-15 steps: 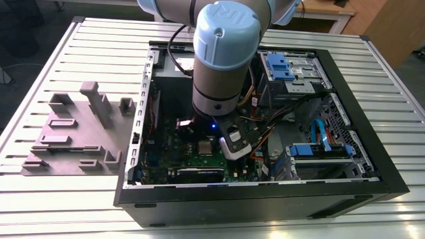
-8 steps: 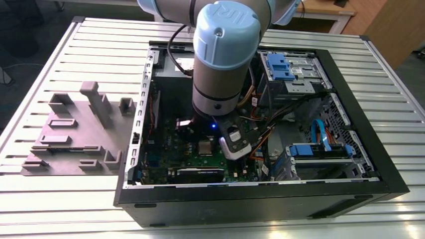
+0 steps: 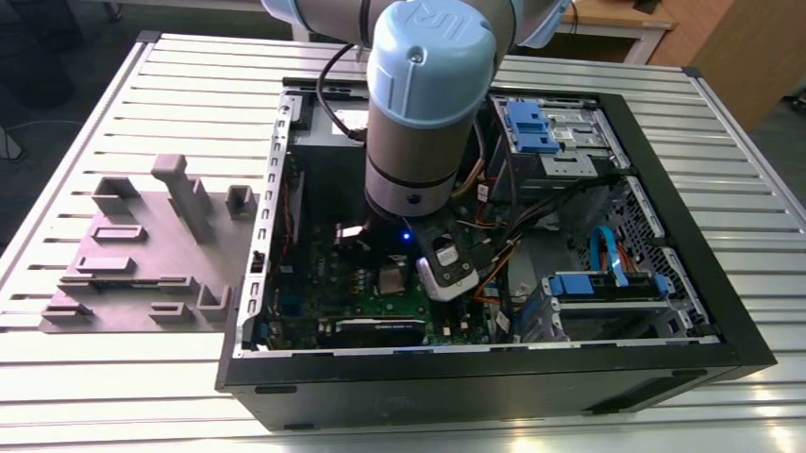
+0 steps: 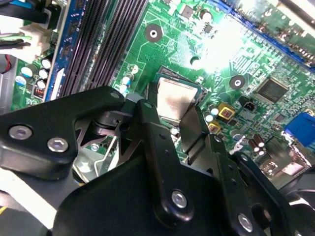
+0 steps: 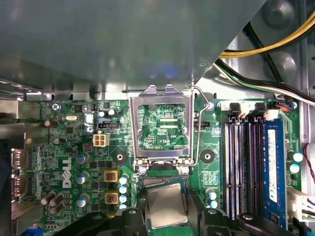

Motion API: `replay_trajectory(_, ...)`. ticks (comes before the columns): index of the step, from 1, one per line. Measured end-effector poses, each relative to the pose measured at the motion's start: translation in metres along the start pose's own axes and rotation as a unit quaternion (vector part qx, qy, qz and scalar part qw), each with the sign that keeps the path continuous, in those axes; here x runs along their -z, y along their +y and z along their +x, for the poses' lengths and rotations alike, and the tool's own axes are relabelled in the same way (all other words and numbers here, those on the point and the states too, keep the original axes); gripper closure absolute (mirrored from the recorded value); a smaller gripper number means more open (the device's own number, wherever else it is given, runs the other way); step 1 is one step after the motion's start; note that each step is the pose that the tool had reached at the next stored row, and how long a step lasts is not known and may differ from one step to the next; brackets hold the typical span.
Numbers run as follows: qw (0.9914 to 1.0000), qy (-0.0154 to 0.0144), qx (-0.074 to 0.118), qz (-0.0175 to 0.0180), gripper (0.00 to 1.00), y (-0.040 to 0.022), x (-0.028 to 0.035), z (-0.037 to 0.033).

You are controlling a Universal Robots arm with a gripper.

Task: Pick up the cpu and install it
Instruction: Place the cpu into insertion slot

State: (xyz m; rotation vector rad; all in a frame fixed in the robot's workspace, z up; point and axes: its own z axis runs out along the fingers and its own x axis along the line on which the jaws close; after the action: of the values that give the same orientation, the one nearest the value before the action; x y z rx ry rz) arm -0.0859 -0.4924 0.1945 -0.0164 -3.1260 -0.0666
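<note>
Where the arm (image 3: 422, 104) is sunk into the open computer case (image 3: 705, 354), which is laid on its side on the slatted metal desk (image 3: 139, 377), the hand (image 4: 172, 109) is found low over the green motherboard (image 5: 74, 147). In both wrist views its two black fingers (image 4: 152, 142) are seen clamped on the cpu (image 5: 166, 207), one against each of two opposite edges. The cpu is held flat, silvery top upward, at the dark socket on the motherboard; whether it is fully seated there cannot be told. Just beside the socket, the silver socket frame (image 5: 162, 94) is swung open, with green board visible through its window, and a thin wire lever (image 5: 197, 132) is seen along one side of it. Black memory slots (image 5: 241, 167) are ranged near the socket, and a blue module (image 5: 272, 167) is fitted beside them. Yellow and black cables (image 5: 275, 46) are draped across the case's metal wall. In the exterior view, blue drive brackets (image 3: 529, 123) are seen in the part of the case toward the exterior view's right. A grey fixture plate (image 3: 139, 274) with upright blocks is laid on the desk at the exterior view's left, well apart from the hand.
</note>
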Motion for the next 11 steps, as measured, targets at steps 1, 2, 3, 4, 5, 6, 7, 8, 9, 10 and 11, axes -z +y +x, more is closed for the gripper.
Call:
replay_trajectory(1,1.0,0.0,0.0,0.0001,0.55,0.0,0.0,0.0)
replay_trajectory(2,1.0,0.0,0.0,0.0001,0.55,0.0,0.0,0.0)
replay_trajectory(3,1.0,0.0001,0.001,0.0001,0.55,0.0,0.0,0.0001)
replay_trajectory(4,1.0,0.0001,0.002,0.0001,0.55,0.0,-0.0001,0.0001)
replay_trajectory(5,0.99999,0.0002,0.004,0.0002,0.55,-0.0002,-0.0001,0.0005)
replay_trajectory(6,0.99998,0.0003,0.006,0.0003,0.55,-0.0003,-0.0001,0.0007)
replay_trajectory(7,0.99997,0.0003,0.007,0.0004,0.55,-0.0006,-0.0001,0.0008)
replay_trajectory(8,0.99996,0.0004,0.009,0.0004,0.55,-0.001,-0.0001,0.0009)
replay_trajectory(9,0.99994,0.0005,0.011,0.0005,0.55,-0.0014,0.0,0.001)
replay_trajectory(10,0.99991,0.0006,0.013,0.0005,0.55,-0.0018,-0.0001,0.001)
replay_trajectory(11,0.99987,0.0007,0.016,0.0006,0.55,-0.0021,0.0,0.001)
